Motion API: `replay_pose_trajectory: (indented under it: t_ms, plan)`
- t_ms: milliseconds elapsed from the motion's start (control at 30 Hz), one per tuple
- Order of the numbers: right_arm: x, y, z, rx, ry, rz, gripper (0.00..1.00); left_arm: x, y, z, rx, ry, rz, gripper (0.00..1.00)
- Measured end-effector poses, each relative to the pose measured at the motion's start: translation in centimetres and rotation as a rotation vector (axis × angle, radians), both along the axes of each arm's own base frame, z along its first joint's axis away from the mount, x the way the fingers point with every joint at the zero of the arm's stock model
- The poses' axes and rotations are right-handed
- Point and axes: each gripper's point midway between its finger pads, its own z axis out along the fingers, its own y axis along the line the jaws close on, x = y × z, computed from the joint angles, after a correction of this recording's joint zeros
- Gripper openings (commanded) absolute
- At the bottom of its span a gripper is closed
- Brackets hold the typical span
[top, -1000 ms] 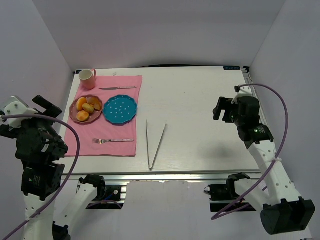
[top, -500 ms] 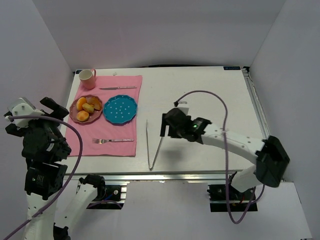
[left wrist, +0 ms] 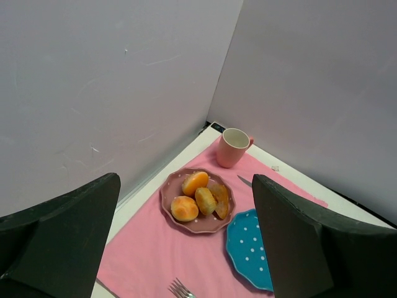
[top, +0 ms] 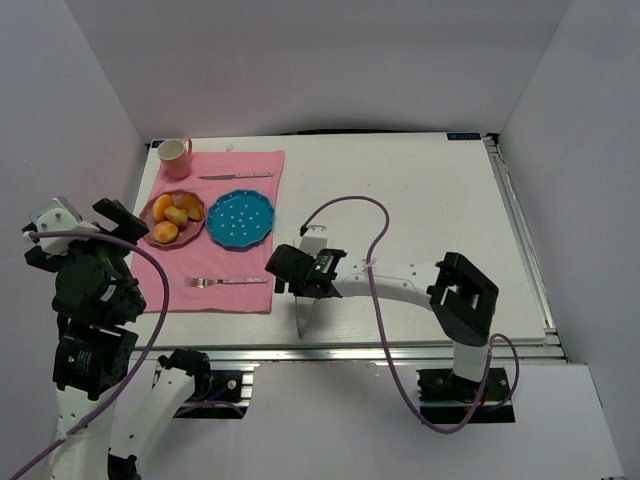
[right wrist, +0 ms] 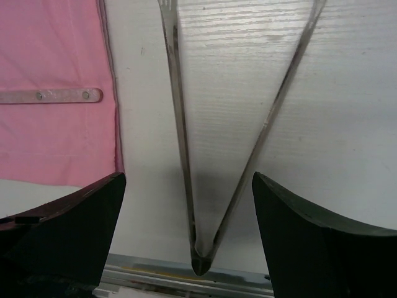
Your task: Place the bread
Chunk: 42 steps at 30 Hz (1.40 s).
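Note:
Three golden-orange bread rolls [top: 172, 215] lie on a mauve dotted plate [top: 150, 228] on the pink cloth; the left wrist view shows them [left wrist: 185, 208] with a torn piece beside them. A blue dotted plate [top: 240, 218] sits just right of it, empty, and also shows in the left wrist view [left wrist: 251, 248]. My left gripper [top: 88, 222] is open and empty, high at the left, off the table edge. My right gripper [top: 290, 273] is open, low over the metal tongs [top: 302, 322]. In the right wrist view the tongs [right wrist: 181, 143] lie between its fingers [right wrist: 80, 230], untouched.
A pink cup [top: 175, 153] stands at the cloth's far corner. A knife [top: 236, 176] lies behind the plates and a fork [top: 226, 281] lies in front of them. The tongs' hinge [right wrist: 200, 264] is at the table's front edge. Walls close in on the left, back and right.
My right arm has swung from the far right across the table and come down over the tongs. My left arm has shifted slightly towards the table.

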Motion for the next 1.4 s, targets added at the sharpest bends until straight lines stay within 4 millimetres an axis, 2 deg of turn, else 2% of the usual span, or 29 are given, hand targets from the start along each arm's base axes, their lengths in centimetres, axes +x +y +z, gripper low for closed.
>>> replay_pose_trajectory:
  t_ms: [133, 300, 467, 633, 900, 1033, 1067, 1133, 1233, 1300, 1400]
  plan:
    - [0.1, 0.9, -1.0, -0.021, 0.006, -0.007, 0.9, -0.3, 0.1, 0.0, -0.001, -0.002, 0.0, 0.98]
    - [-0.2, -0.1, -3.1, -0.092, 0.025, -0.036, 0.89, -0.4, 0.2, -0.1, 0.0, 0.002, 0.003, 0.98]
    - [-0.5, -0.9, -3.4, -0.128, 0.021, -0.052, 0.89, -0.6, 0.3, -0.1, -0.001, 0.001, 0.01, 0.98]
    - [-0.7, -0.8, -3.7, -0.128, 0.025, -0.059, 0.89, -0.6, 0.3, -0.2, -0.001, 0.003, 0.011, 0.98]
    - [-0.7, -0.8, -6.5, -0.179, 0.045, -0.081, 0.89, -0.7, 0.4, -0.2, -0.001, 0.004, 0.012, 0.98]
    - [-0.6, -0.7, -6.4, -0.177, 0.045, -0.083, 0.75, -0.9, 0.4, -0.2, -0.002, 0.0, 0.016, 0.98]
    - [-0.6, -0.8, -6.4, -0.18, 0.044, -0.083, 0.64, -0.9, 0.4, -0.1, -0.003, -0.001, 0.016, 0.98]
    - [-0.6, -0.9, -6.5, -0.185, 0.044, -0.083, 0.53, -0.9, 0.5, -0.1, -0.003, -0.002, 0.017, 0.98]
    - [-0.6, -0.9, -6.5, -0.185, 0.043, -0.081, 0.51, -1.0, 0.5, -0.1, -0.003, -0.002, 0.019, 0.98]
    - [-0.6, -0.8, -6.5, -0.186, 0.042, -0.077, 0.44, -1.0, 0.5, -0.1, -0.002, 0.0, 0.02, 0.98]
    - [-0.6, -0.9, -6.3, -0.19, 0.041, -0.065, 0.41, -1.2, 0.6, 0.0, -0.002, -0.001, 0.023, 0.98]
